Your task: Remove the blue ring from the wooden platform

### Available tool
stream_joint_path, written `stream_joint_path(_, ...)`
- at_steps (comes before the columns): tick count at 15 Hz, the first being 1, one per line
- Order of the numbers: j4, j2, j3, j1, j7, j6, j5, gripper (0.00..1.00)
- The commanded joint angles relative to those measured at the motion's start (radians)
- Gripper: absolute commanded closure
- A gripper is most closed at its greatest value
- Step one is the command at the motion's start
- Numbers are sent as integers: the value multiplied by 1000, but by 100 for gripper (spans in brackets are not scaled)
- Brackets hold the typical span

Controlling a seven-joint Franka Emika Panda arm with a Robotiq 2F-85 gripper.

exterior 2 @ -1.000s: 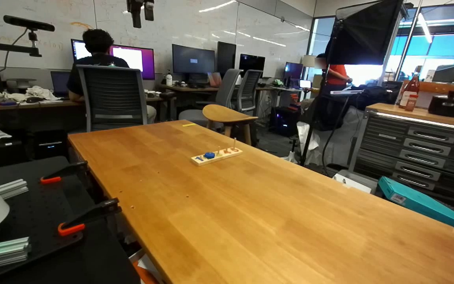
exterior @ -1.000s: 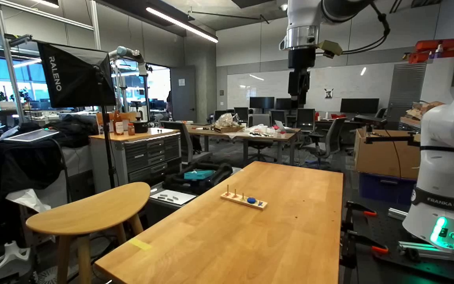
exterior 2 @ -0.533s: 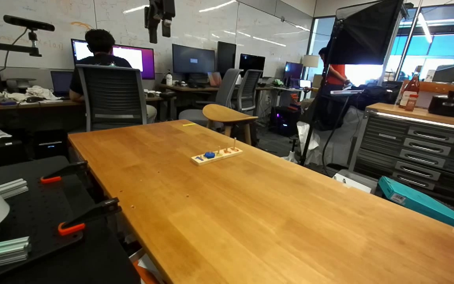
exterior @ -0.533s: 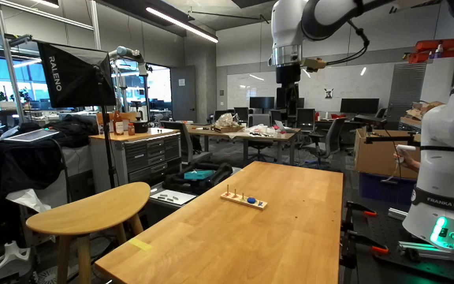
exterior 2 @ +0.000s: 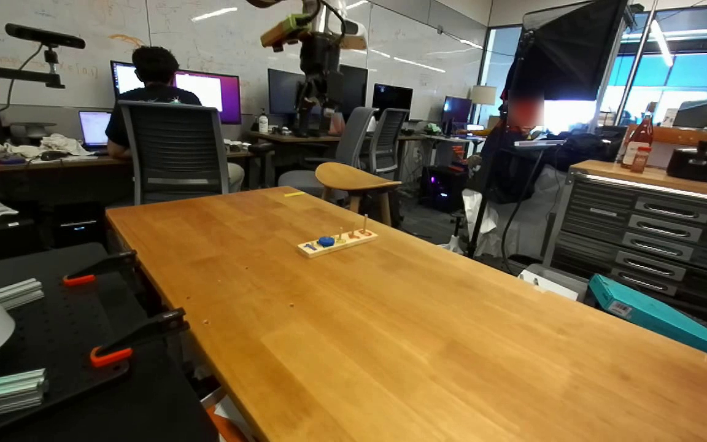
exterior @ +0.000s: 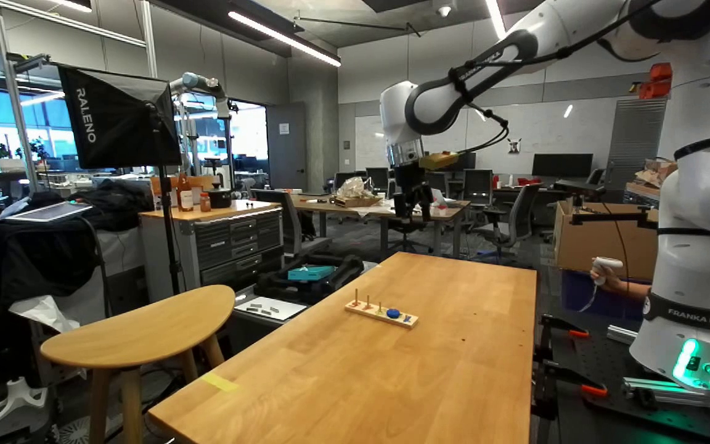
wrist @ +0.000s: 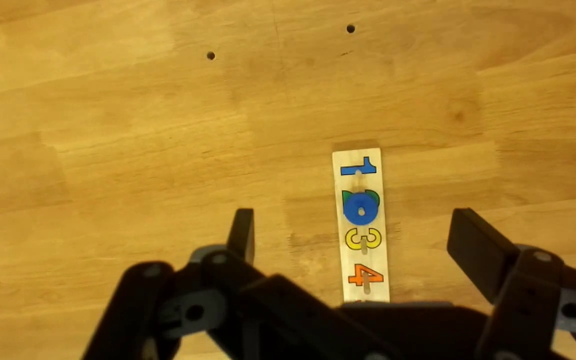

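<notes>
"What's on the left?"
"In an exterior view, a wooden stool, near the tabletop."
"And on that?"
"The wooden platform, pegs upright. The blue ring sits toward its right end, around a peg."
"Which one?"
"The wrist view puts it over the green numeral, between the blue 1 and the yellow 3."
"The end effector?"
"Slightly further right, hanging well above the tabletop, fingers spread wide. In the wrist view they show one to each side of the ring, apart from it."
"Beyond that?"
"A cardboard box, then the arm's white base."
</notes>
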Motion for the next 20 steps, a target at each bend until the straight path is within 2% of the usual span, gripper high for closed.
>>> stream_joint_path(1, 92, 160, -40, 21, -19, 59, -21, 0)
stream_joint_path(4, 93, 245, -53, 36, -24, 147, -20, 0)
stream_joint_path(10, 55, 334, -69, 71, -42, 305, -36, 0)
stream_joint_path(20, 59, 459, -113, 94, -32, 471, -42, 0)
